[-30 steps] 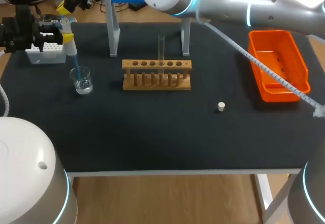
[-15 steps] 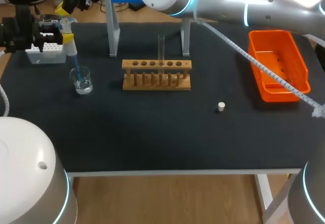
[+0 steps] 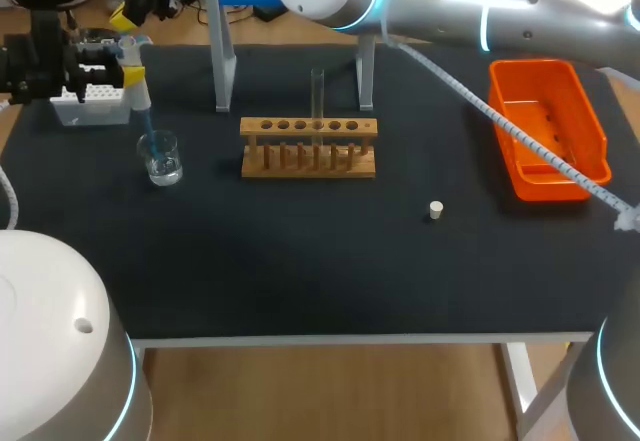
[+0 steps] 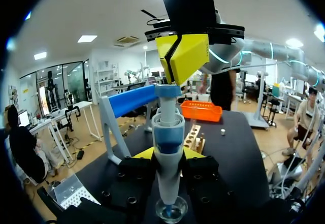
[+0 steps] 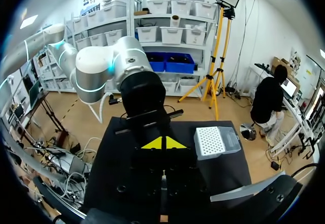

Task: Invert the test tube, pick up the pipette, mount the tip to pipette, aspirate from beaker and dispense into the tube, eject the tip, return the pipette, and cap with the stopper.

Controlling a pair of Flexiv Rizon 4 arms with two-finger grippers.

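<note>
Pipette (image 4: 167,150) stands upright over the beaker (image 3: 160,156), at the table's (image 3: 300,251) far left. Your left gripper (image 4: 167,157) has it pinched, with fingers set just body-width apart on its two sides. Your right gripper (image 4: 183,56) reaches across from the right. Its yellow fingers are pressed together and sit right on top of the plunger. The blue tip (image 3: 147,124) points down into the beaker, which holds a little clear liquid; you can't tell whether the tip's end meets it. The tube (image 3: 318,93) stands upright in the wooden rack (image 3: 308,147) at mid table. The stopper (image 3: 435,210) lies alone on the mat, right of the rack and nearer you. The orange tray (image 3: 590,131) sits far right. The white tip box (image 3: 95,101) sits just behind the beaker. The head view mostly hides both grippers' fingers, while the left wrist view shows the grip and the plunger contact close up. The right wrist view shows its own yellow tips meeting, with the tip box's grid of holes beside them.
</note>
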